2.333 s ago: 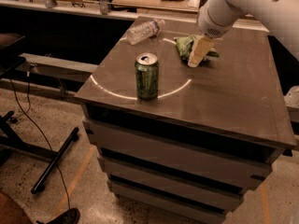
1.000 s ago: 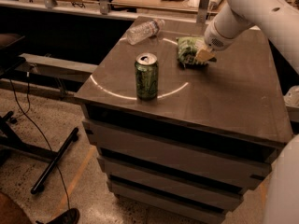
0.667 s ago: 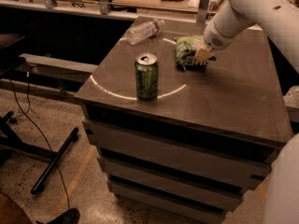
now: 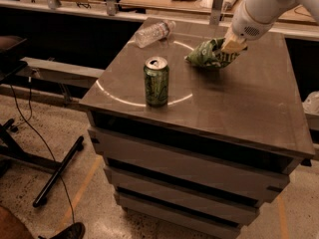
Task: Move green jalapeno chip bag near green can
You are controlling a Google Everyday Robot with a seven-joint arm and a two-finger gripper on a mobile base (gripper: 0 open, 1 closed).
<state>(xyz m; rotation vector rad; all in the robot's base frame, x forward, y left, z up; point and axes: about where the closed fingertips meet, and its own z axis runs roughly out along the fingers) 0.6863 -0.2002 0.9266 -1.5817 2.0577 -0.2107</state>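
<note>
The green jalapeno chip bag hangs crumpled from my gripper over the table top, at the back right. My gripper comes down from the upper right and is shut on the bag's right end. The green can stands upright near the table's front left, about a hand's width or more from the bag. The bag's right edge is hidden behind my fingers.
A clear plastic bottle lies on its side at the back left of the brown table. A desk with posts and papers stands behind the table. A cable and a stand foot lie on the floor at the left.
My gripper has moved from the middle of the bag to its right end and closed on it. The bag has bunched up and shifted slightly. The can and bottle have not moved.
</note>
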